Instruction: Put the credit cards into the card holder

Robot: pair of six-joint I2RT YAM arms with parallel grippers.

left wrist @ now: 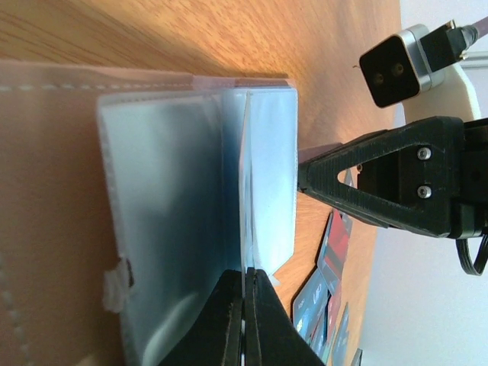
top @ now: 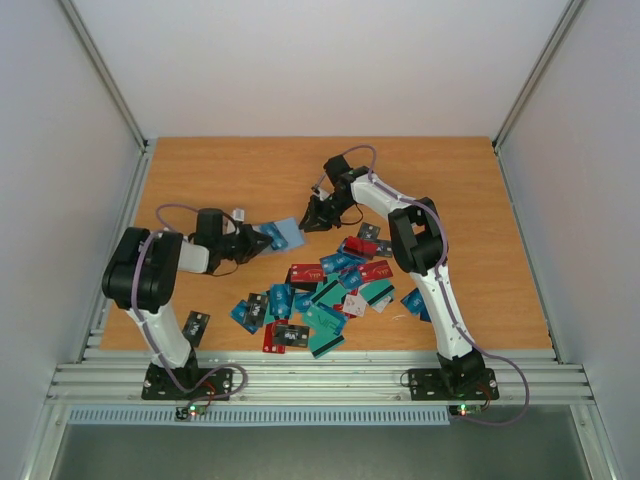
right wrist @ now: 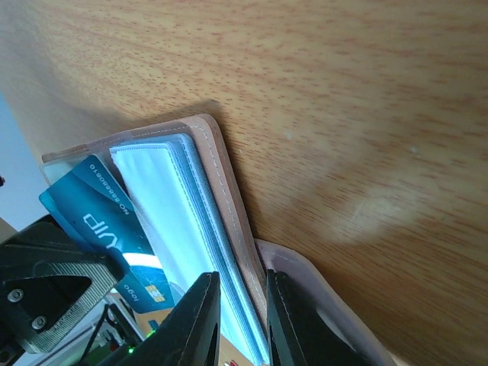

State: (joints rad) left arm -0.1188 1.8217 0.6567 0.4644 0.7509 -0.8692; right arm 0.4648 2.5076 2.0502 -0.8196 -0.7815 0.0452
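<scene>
The card holder lies open on the table between my two grippers, tan cover down and light blue pockets up. My left gripper is shut on a teal-blue card marked VIP, holding it on edge at the holder. My right gripper is partly open around the holder's cover edge and pocket stack from the other side. Several loose credit cards, red, teal, blue and black, lie in a heap in front of the holder.
One black card lies apart beside the left arm's base. The right arm's black finger and its wrist camera stand close beyond the holder in the left wrist view. White walls enclose the table on three sides.
</scene>
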